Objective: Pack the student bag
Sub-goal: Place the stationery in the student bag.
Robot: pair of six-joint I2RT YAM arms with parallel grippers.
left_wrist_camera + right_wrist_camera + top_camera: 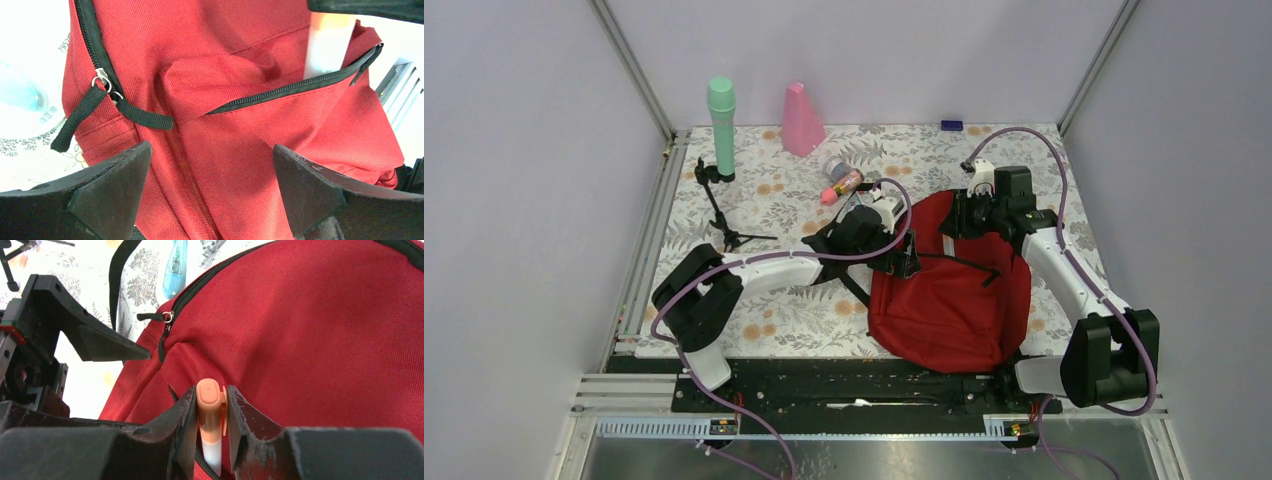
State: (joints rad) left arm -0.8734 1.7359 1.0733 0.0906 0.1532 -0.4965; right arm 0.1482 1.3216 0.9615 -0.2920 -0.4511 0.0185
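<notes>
**Pen poised at the pocket mouth, barrel pointing down into the slit**

The student bag [954, 300] lies flat on the table [774, 190], right of centre, between the two arms. Its front pocket [280, 130] is unzipped, and the black zipper edge [290, 87] gapes into a narrow slit.

The right gripper [211, 389] is closed on a pen [212, 450], pinching it at the orange cap. The white barrel hangs below the fingertips. The pen's long axis runs from the gripper straight down toward the pocket, crossing the line of the slit rather than lying along it. In the left wrist view the barrel's lower end drops out of sight behind the zipper edge, so the tip appears to be inside the opening, with most of the pen above it.

The left gripper [211, 150] hovers spread wide and empty over the red fabric, just beside the pocket and short of the slit. It touches nothing that can be seen.

The right arm is the nearer one to the opening, and the one carrying the load. The coming move probably depends on keeping the barrel in line with that gap as it goes deeper, since the soft lip could fold and catch it.
</notes>
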